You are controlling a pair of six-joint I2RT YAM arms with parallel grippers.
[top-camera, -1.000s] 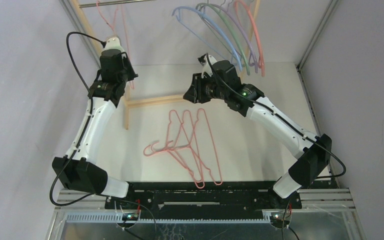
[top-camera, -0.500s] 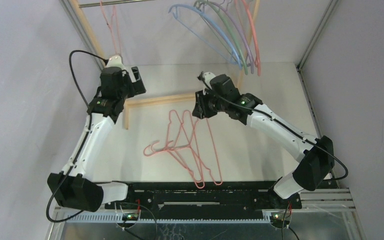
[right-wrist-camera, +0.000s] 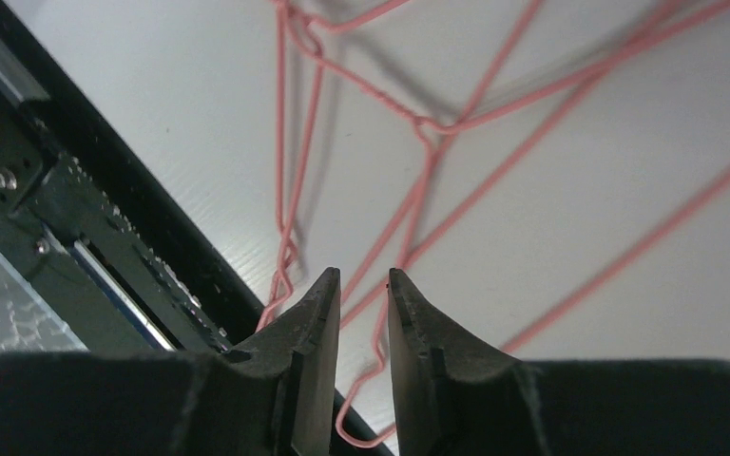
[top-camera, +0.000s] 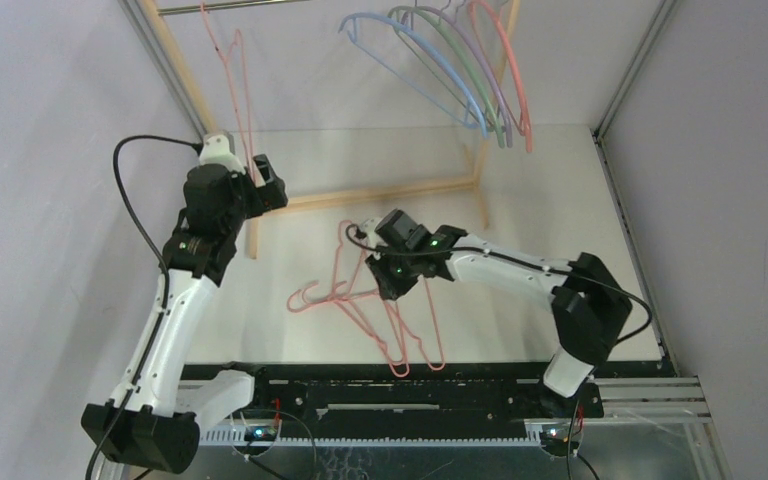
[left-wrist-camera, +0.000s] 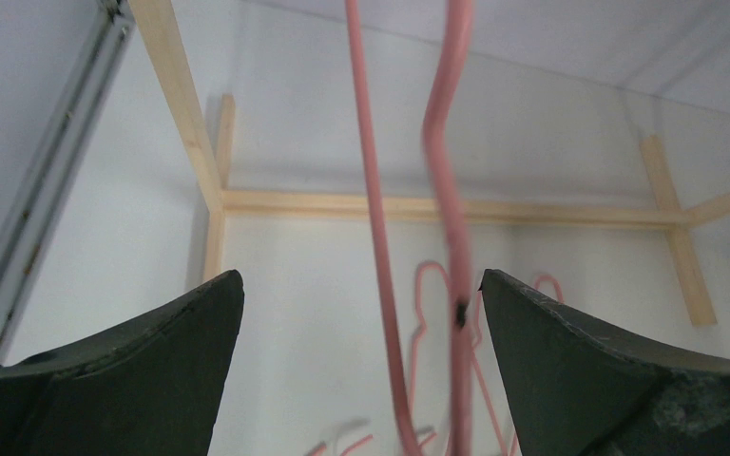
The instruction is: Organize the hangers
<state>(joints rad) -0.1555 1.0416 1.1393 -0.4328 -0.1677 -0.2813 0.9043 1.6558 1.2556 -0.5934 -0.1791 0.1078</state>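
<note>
Hangers (top-camera: 460, 92) hang on the rack (left-wrist-camera: 295, 201); a pink hanger (left-wrist-camera: 450, 190) at its left end lies between the left gripper's (left-wrist-camera: 361, 275) spread jaws. Right gripper (right-wrist-camera: 363, 275), jaws nearly together, grip unclear, over the pile (right-wrist-camera: 428, 128) on the desk (top-camera: 560, 200) before the rack. Step: hanging, probably; next, lift one wire.

Hangers, thin wire. One salmon-pink hanger (top-camera: 232, 80) hangs at the left of the rail (top-camera: 230, 6). Blue, green, lavender and pink group (top-camera: 440, 70) hangs right; pink tangle (top-camera: 380, 310) lies on the table (top-camera: 540, 200).
</note>
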